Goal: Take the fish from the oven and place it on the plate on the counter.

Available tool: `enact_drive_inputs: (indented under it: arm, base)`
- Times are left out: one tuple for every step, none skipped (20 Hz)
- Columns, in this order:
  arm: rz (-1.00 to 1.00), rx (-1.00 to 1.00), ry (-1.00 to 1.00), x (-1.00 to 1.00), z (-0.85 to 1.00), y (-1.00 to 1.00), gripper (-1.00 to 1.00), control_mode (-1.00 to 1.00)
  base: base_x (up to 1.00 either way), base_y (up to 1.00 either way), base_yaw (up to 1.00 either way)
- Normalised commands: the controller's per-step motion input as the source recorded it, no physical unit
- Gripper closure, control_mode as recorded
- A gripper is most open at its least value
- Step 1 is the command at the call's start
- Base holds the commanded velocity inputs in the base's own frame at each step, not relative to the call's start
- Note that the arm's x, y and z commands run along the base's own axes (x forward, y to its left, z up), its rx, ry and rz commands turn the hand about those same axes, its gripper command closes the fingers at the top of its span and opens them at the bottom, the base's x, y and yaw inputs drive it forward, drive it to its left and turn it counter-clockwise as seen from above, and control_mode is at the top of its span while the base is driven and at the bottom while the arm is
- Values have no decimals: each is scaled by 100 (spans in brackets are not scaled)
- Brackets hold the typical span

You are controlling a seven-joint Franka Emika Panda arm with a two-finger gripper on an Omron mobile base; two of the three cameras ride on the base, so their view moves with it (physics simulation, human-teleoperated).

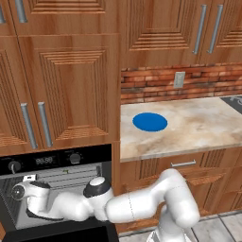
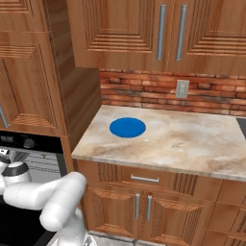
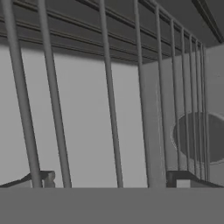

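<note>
The oven stands open at the lower left, and my arm reaches into its cavity. My gripper is inside at the left, above a grey wire rack. In the hand view my gripper is open, its fingertips far apart with nothing between them, and rack bars cross close in front. A tiny greenish speck on the rack may be the fish; it is too small to tell. The blue plate lies bare on the counter, right of the oven.
The oven's back wall carries a round fan recess. The lowered oven door juts out below my arm. Tall wooden cabinets rise above the oven, and drawers with silver handles sit under the counter. A brick backsplash holds a wall socket.
</note>
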Motion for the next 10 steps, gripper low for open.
enact_drive_inputs:
  arm:
    - [0, 15, -63, -5, -100, 0, -100, -100]
    - [0, 15, -64, -4, -100, 0, -100, -100]
    - [0, 15, -65, -3, -100, 0, -100, -100]
    - [0, 15, -64, -4, -100, 0, -100, -100]
    - [0, 16, -65, -3, -100, 1, -100, -100]
    - [0, 15, -65, -3, -100, 2, -100, -100]
    - [0, 15, -64, -1, -100, 6, -100, -100]
    - [0, 15, -64, 0, -100, 6, -100, -100]
    - [0, 15, -64, 0, -100, 9, -100, -100]
    - [0, 15, -65, 0, -100, 11, -100, -100]
  base:
    - [0, 0, 0]
    - [0, 0, 0]
    - [0, 0, 0]
    - [0, 0, 0]
    - [0, 0, 0]
    - [0, 0, 0]
    - [0, 0, 0]
    - [0, 0, 0]
    - [0, 0, 0]
    - [0, 0, 0]
